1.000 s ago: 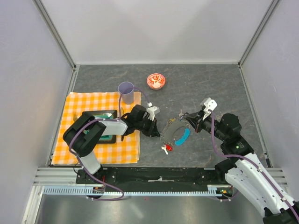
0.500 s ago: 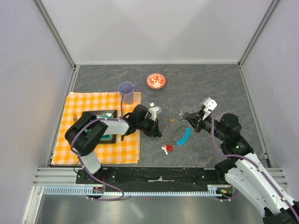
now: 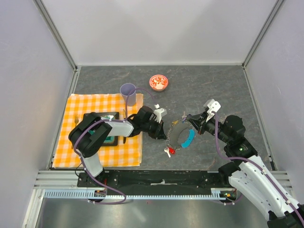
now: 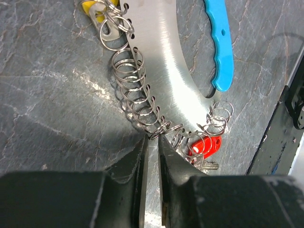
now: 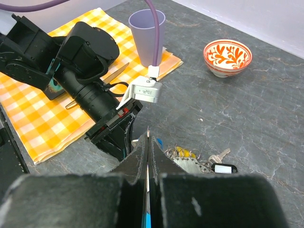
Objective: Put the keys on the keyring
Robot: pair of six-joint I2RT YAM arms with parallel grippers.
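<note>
1. Since the keyring [image 4: 130, 80] lies flat on the tabletop [image 3: 213, 85] directly ahead of the left pincer [image 4: 153, 140], whose tips leave only a slit at the row of wire loops, a nip could catch two loops or slide off. I cannot tell whether a loop is caught.
2. A red key [image 4: 205, 145] lies just right of those tips and a yellow key [image 4: 92, 8] far ahead to the left. Dragging the ring could snag or scatter them.
3. The right pincer [image 5: 148, 137] is pressed together above the ring's other side. If both arms pull, the ring may twist or spring away.
4. Beyond the left pincer stands a cup [image 5: 147, 35], with its cable passing close. A wide swing might topple it.
</note>
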